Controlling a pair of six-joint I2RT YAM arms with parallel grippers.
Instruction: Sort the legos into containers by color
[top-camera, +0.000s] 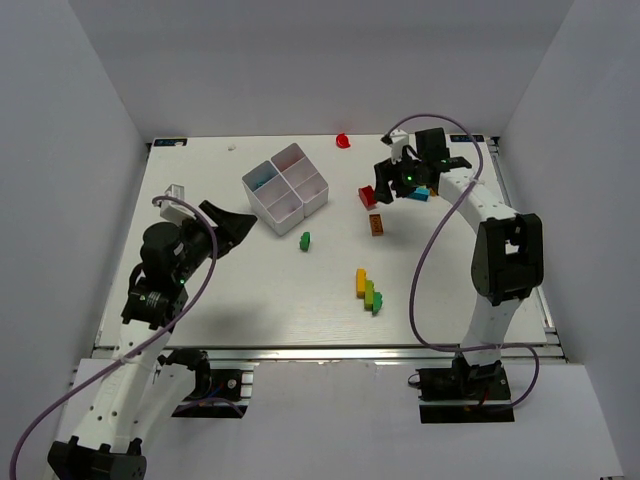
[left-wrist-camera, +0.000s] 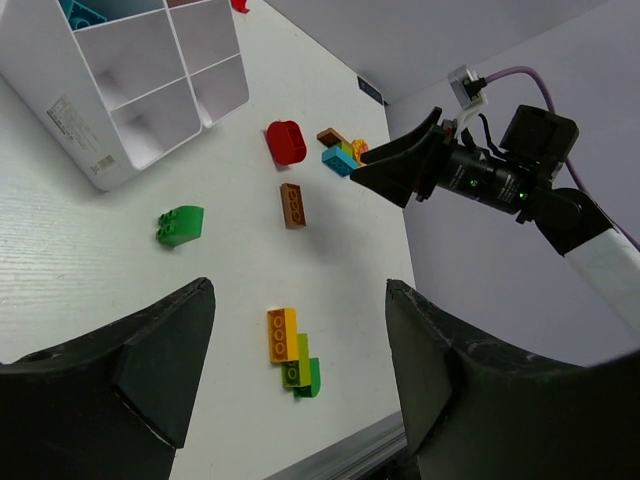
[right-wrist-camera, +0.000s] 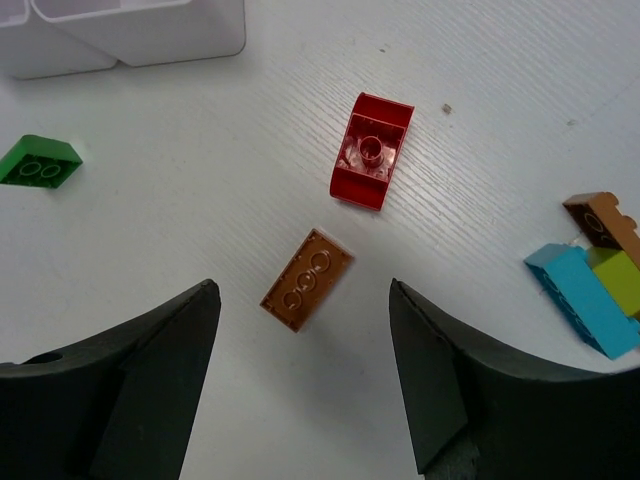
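My left arm (top-camera: 150, 290) reaches forward from its base. The left gripper (top-camera: 245, 232) hangs just near-left of the white tray (top-camera: 258, 203), with its fingers (left-wrist-camera: 130, 370) spread wide and gripping nothing. My right arm (top-camera: 505, 260) rises to a high elbow, with the forearm stretched toward the far side. The right gripper (top-camera: 378, 185) hovers to the right of the tray, apart from it. It tilts down at the worktop (top-camera: 250, 300), fingers (right-wrist-camera: 450, 380) parted and empty.
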